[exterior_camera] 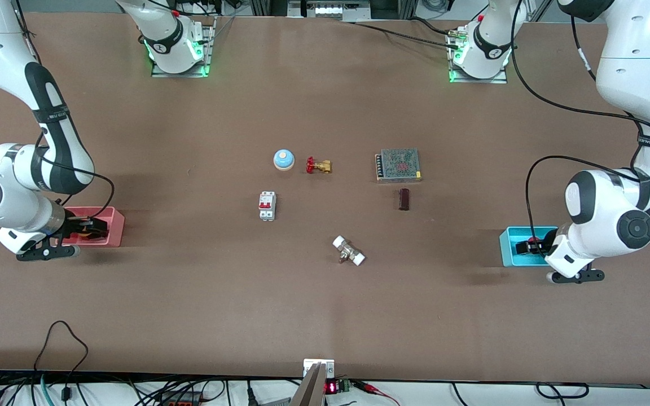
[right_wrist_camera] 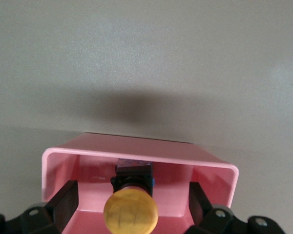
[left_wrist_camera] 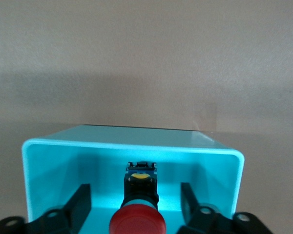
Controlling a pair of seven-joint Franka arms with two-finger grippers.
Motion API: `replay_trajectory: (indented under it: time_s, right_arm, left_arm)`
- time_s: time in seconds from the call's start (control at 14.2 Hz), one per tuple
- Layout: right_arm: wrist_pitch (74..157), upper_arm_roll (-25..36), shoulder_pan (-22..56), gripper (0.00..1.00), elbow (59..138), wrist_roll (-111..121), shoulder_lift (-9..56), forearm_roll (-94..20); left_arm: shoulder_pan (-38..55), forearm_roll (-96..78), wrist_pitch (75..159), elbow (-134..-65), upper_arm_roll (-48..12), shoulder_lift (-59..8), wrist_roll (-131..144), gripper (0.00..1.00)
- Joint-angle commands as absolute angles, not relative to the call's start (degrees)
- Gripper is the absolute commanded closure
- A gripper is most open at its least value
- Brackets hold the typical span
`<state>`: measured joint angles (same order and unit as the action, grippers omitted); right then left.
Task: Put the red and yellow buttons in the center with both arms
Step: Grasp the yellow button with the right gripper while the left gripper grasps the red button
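Both round mushroom-capped buttons, red button (left_wrist_camera: 137, 224) and yellow button (right_wrist_camera: 131, 210), sit in trays.

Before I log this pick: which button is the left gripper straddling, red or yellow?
The red button, in the cyan tray; the left gripper is open around it. The yellow button sits in the pink tray.

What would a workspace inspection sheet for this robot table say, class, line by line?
Surface: brown table, flat.
Job's things: red button in the cyan tray at the left arm's end; yellow button in the pink tray at the right arm's end; neither at the centre yet.
Clutter: blue bell, brass valve, breaker, mesh box, dark block, white fitting.
Grippers: left claw open, fingers either side of the red button; right claw open, fingers either side of the yellow button.
Cables: black leads at the table's near edge.
Surroundings: equipment along the far edge; wiring and a small device past the near edge.
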<state>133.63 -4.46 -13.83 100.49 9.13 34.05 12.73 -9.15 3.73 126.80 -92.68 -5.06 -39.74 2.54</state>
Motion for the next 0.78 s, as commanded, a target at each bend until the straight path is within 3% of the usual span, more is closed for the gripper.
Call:
replay_trajectory:
  time_s: [0.0, 0.07, 0.35, 0.56, 0.71]
  right_arm:
    - [135.4, -4.8, -14.2, 0.02, 101.6, 9.5, 34.1, 13.7]
    - [135.8, -4.8, -14.2, 0.06, 101.8, 9.5, 34.2, 13.7]
    - [135.8, -4.8, -14.2, 0.40, 101.8, 9.6, 34.2, 13.7]
    - [135.8, -4.8, -14.2, 0.65, 101.8, 9.6, 34.2, 13.7]
    - [135.8, -4.8, -14.2, 0.75, 101.7, 9.7, 34.1, 13.7]
  left_arm:
    - [-9.4, 4.2, 127.7, -94.7, -5.1, -39.3, 3.2, 0.37]
    - [-9.4, 4.2, 127.7, -94.7, -5.1, -39.3, 3.2, 0.41]
    - [-9.4, 4.2, 127.4, -94.0, -5.1, -38.9, 3.0, 0.67]
    - [-9.2, 4.3, 126.0, -93.5, -4.8, -35.8, 2.7, 0.68]
    - [-8.9, 4.4, 121.2, -91.9, -4.8, -32.9, 2.5, 0.68]
